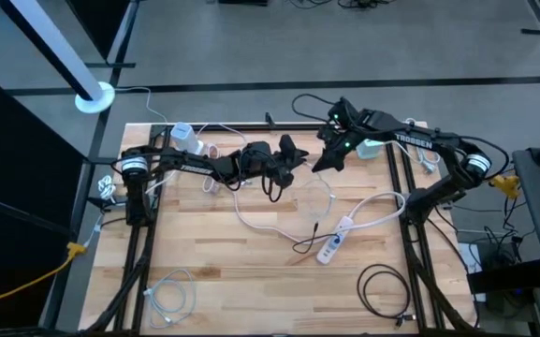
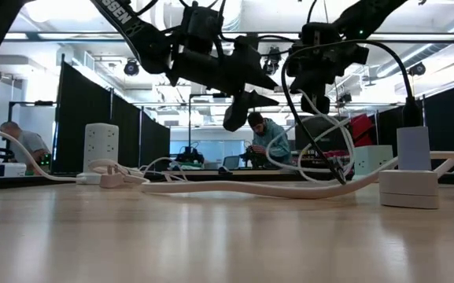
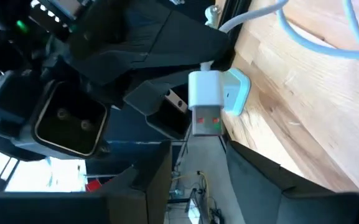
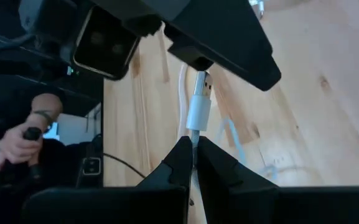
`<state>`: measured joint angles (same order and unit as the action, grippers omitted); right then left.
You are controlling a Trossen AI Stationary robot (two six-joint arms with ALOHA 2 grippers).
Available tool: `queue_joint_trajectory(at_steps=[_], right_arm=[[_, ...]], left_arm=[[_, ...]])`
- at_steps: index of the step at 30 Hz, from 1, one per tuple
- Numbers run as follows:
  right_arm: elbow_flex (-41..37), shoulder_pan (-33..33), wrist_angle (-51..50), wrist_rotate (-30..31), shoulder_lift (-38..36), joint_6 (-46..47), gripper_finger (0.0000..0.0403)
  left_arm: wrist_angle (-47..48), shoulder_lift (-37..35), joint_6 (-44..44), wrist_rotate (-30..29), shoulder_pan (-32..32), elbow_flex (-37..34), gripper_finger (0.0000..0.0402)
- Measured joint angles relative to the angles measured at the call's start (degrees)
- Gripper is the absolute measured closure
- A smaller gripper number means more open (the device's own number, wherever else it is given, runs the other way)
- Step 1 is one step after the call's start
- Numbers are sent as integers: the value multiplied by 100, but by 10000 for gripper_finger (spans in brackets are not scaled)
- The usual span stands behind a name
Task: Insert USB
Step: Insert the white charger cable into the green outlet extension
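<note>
The white USB plug (image 4: 199, 106) sticks out past my right gripper (image 4: 195, 146), which is shut just behind it, above the table's middle (image 1: 328, 159). The plug's metal tip (image 4: 202, 79) points at my left gripper (image 1: 293, 157), which hovers close by, open, with nothing between its fingers (image 3: 196, 152). A pale teal adapter block (image 3: 205, 99) sits at the table's far right (image 1: 371, 147). It is beyond both grippers and held by neither. My right gripper pinches the white cable between its two fingertips (image 4: 182, 155), right behind the plug's white sleeve (image 4: 195, 127). The plug runs on in line with the fingers, lifted clear of the table. The rest of the cable hangs slack below (image 2: 321, 157). I cannot tell whether my left gripper touches the plug's tip.
A white power strip (image 1: 335, 241) with its cord lies right of centre. A black cable coil (image 1: 386, 285) lies near right and a white coil (image 1: 171, 295) near left. A white adapter (image 1: 183, 134) sits far left. People sit in the room beyond (image 2: 270, 141).
</note>
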<state>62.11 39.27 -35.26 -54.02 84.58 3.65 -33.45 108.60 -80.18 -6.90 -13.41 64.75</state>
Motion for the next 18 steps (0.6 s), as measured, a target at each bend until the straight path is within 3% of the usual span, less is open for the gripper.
queue_joint_trajectory(at_steps=[7,14,18], right_arm=[[0,0,321,2,-2,599,401],[0,1,699,6,20,1416,401],[0,0,699,199,85,1704,401]], left_arm=[[4,0,9,-67,54,0,282],[-145,-11,-394,-974,240,-2,298],[-380,-31,-394,-1205,292,-2,299]])
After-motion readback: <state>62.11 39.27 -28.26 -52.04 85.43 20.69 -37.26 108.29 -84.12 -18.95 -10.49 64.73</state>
